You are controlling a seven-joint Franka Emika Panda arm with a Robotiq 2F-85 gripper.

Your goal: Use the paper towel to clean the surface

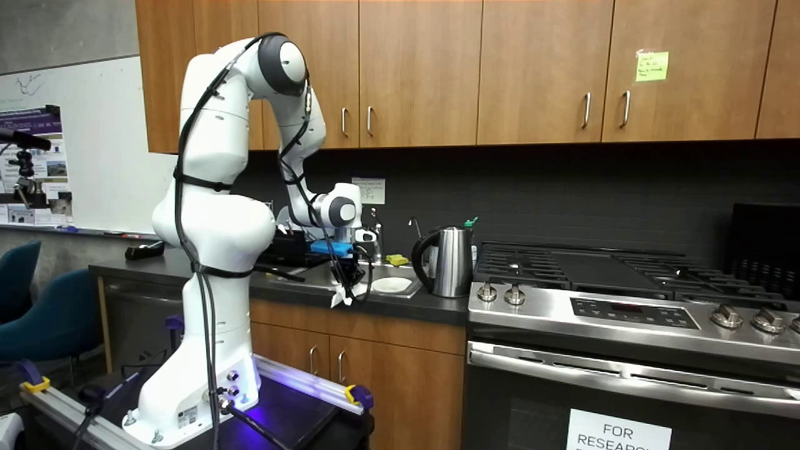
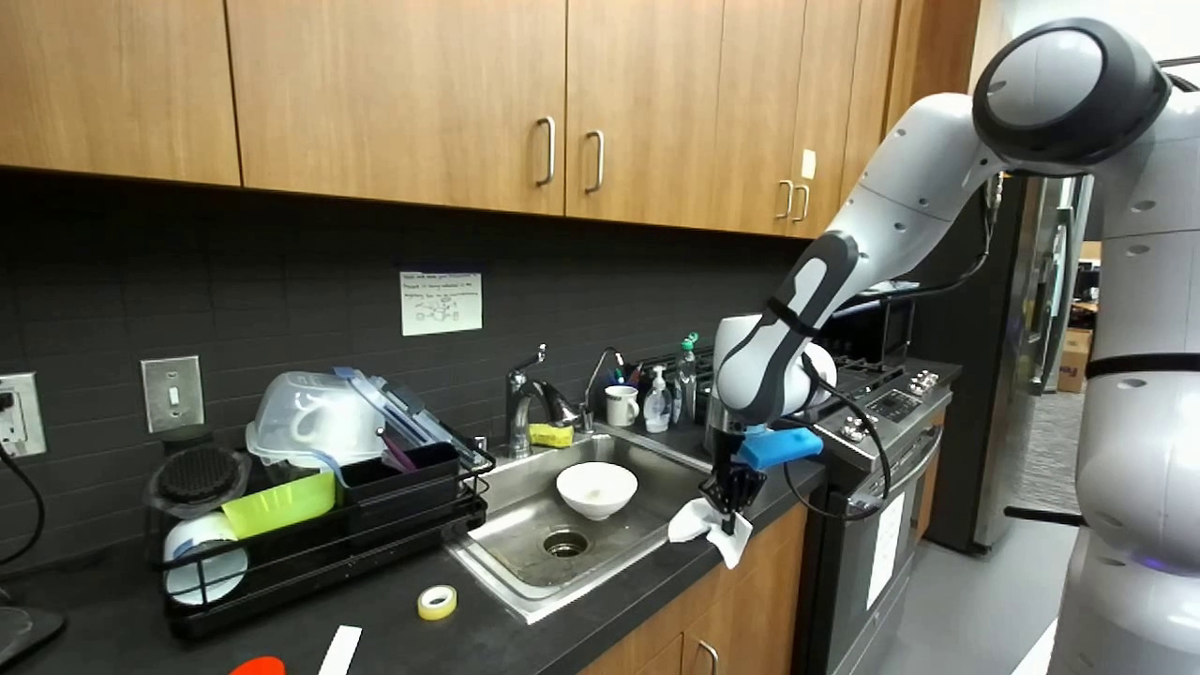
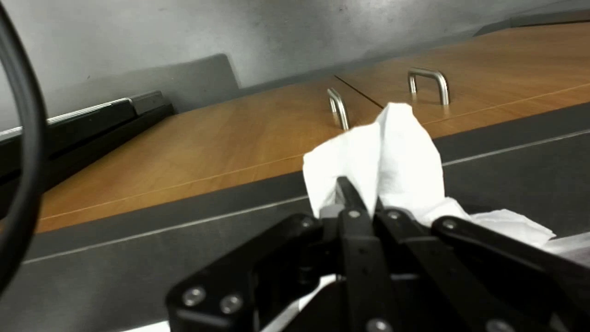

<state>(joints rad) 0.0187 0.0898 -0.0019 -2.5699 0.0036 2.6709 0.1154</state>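
Note:
The white paper towel (image 3: 410,161) is pinched between the fingers of my gripper (image 3: 362,198), its crumpled folds fanning out past the fingertips in the wrist view. The dark countertop, the surface (image 2: 506,647), runs beneath it. In an exterior view, my gripper (image 2: 729,527) points down at the counter's front edge, right of the sink. There the paper towel (image 2: 692,521) spreads over the counter, and one corner hangs past the edge. Another exterior view has the towel (image 1: 341,296) at that same edge. Exact contact under the fingertips is hidden by the cloth.
The steel sink (image 2: 595,577) with a white bowl (image 2: 596,489) lies beside the gripper. A steel kettle (image 1: 455,262) stands between sink and stove (image 1: 400,287). A black dish rack (image 2: 319,553) and a tape roll (image 2: 437,602) sit farther along the counter.

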